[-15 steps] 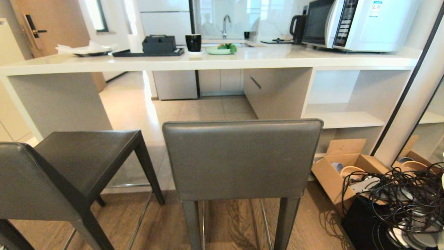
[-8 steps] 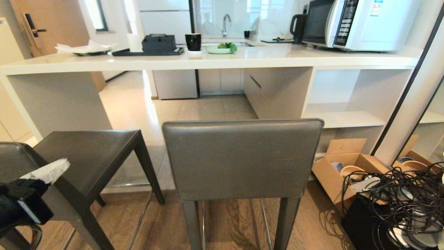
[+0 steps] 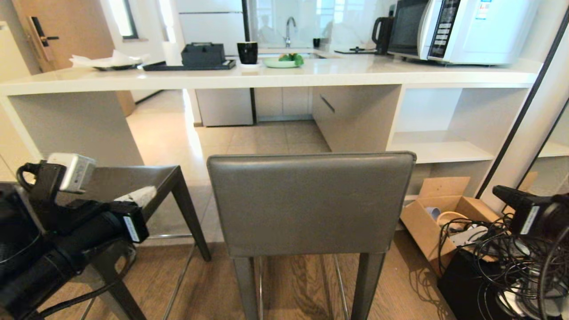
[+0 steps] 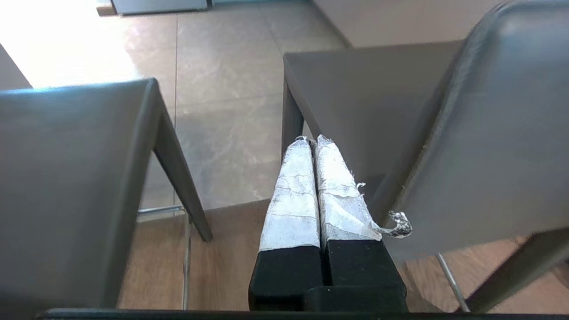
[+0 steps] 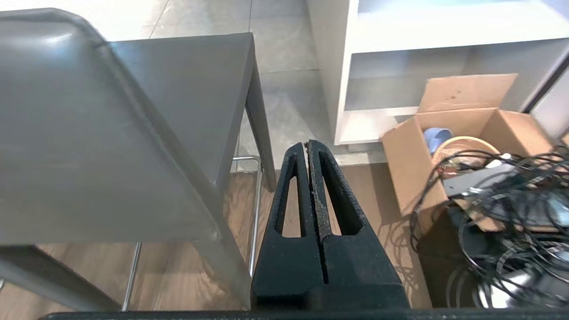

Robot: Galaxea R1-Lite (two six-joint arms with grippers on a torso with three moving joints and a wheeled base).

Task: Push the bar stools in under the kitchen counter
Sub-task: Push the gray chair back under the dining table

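Two stools stand on the wood floor short of the counter (image 3: pixel 266 80): the middle stool (image 3: pixel 311 202) squarely facing its open bay, the left stool (image 3: pixel 120 195) turned askew, both grey-brown leather with low backs, slim dark legs and thin metal footrests. To push well, I judge, the left gripper (image 4: pixel 311 142) and right gripper (image 5: pixel 306 146), both pressed shut and empty either side of the middle stool's back, should bear low and evenly so it slides straight without tipping

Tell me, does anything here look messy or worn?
Yes. The white wrapping on the left gripper's fingers is cracked, with a frayed strip hanging loose. A tangle of black cables spills over beside an open cardboard box on the floor.
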